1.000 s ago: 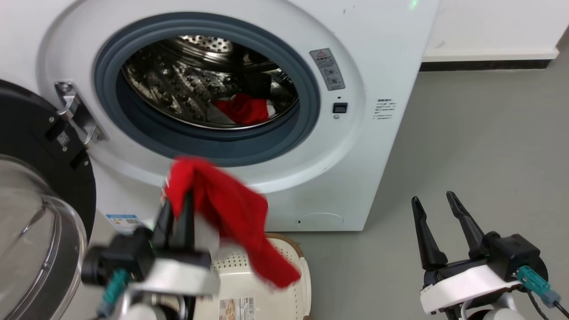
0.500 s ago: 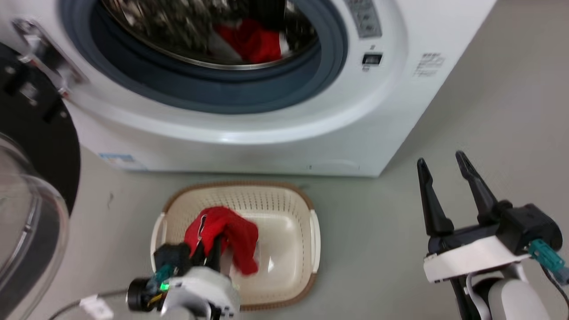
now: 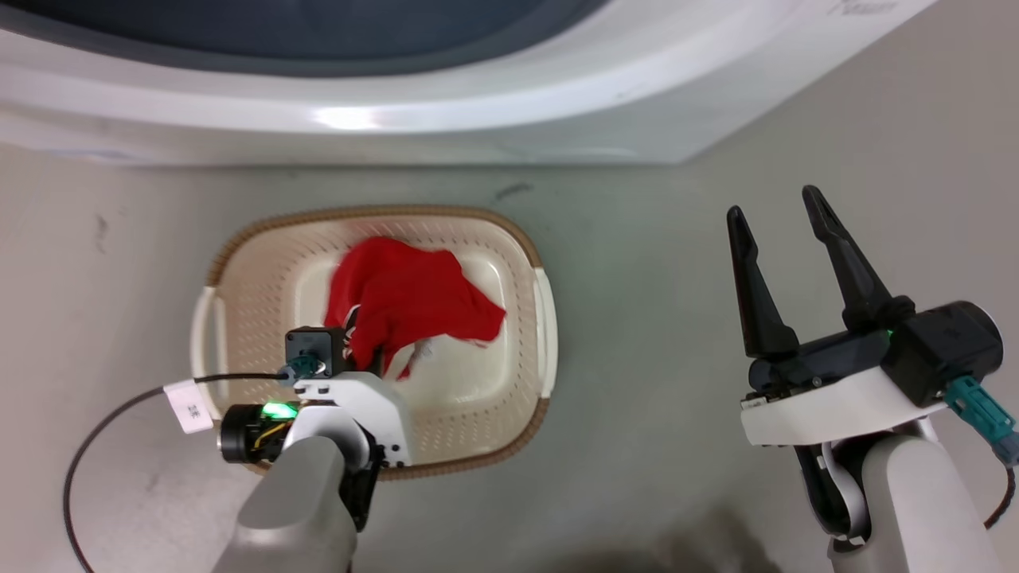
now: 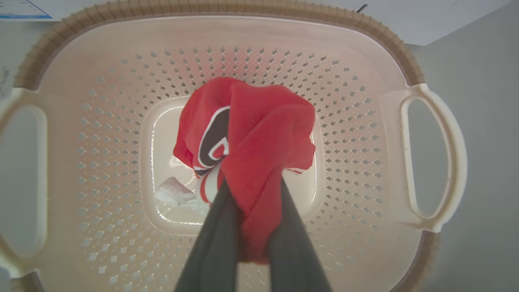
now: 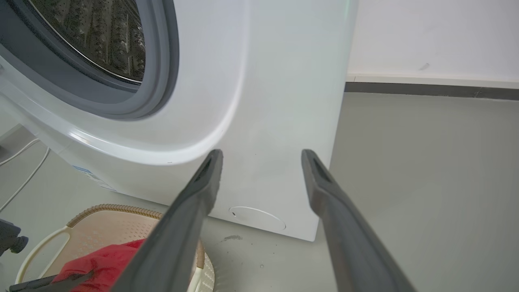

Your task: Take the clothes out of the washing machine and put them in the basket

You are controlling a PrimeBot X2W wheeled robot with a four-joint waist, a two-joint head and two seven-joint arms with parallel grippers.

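Clothes (image 4: pixel 263 134) first: the bright red garment is pinched between the two dark fingers (image 4: pixel 219 243) of my left gripper (image 4: pixel 251 190). A fold of red is squeezed in the narrow gap and the rest is bunched just past the tips. A black-and-white printed patch and white striped trim show to the left of the fingers.

The garment hangs inside the basket (image 4: pixel 227 8), over the smooth middle of its bottom; I cannot tell whether the cloth touches down. Low and left of the fingers, a small white scrap (image 4: pixel 172 192) lies on the basket's bottom. Around the gripper rise the perforated cream walls and the brown woven-look rim, with a side handle (image 4: pixel 446 154) on each flank. From the wrist behind, a black cable with a white tag (image 3: pixel 189 406) trails over the grey floor (image 3: pixel 637 278).

My right gripper (image 3: pixel 771 203) is spread wide with nothing between its fingers, well apart from the basket, over bare floor. Ahead of its fingertips stands the white front of the washing machine (image 5: pixel 275 81). Up and to their left are the grey door seal (image 5: pixel 162 81) and the perforated steel drum (image 5: pixel 101 36).
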